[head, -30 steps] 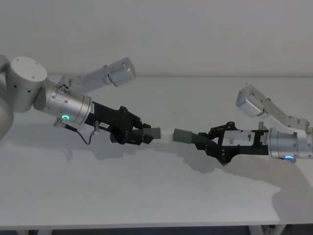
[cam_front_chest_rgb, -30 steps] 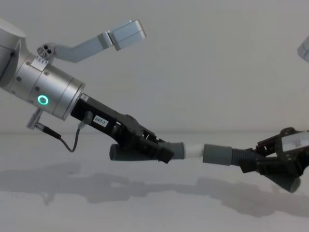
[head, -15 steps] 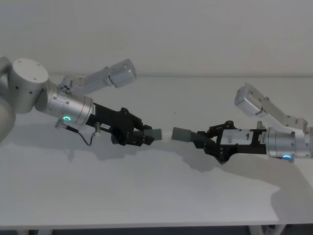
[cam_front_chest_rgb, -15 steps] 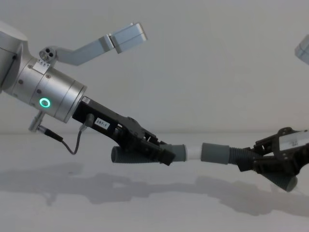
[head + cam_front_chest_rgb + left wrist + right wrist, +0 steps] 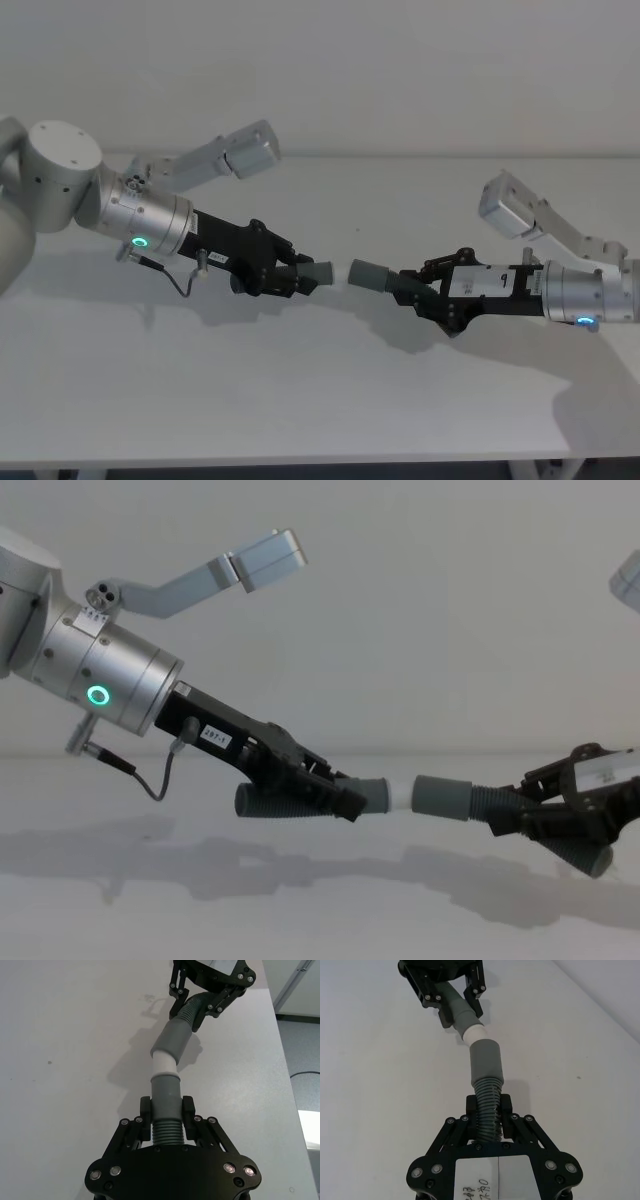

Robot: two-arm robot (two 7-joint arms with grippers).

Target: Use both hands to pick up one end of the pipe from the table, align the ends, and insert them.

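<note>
Collars [image 5: 400,793] closer, each piece between clamped fingers [image 5: 188,1110].

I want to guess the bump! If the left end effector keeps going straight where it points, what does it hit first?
Probably the right pipe piece's grey collar, since the left end effector holds its white-tipped piece aimed right at it.

Both arms raised, left gripper [image 5: 300,278] & right gripper [image 5: 415,293] facing, fingers clamped.

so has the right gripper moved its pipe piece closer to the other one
Yes. In the chest view the right gripper has carried its pipe piece leftward toward the left gripper, and the white tip showing between the collars is shorter now.
</note>
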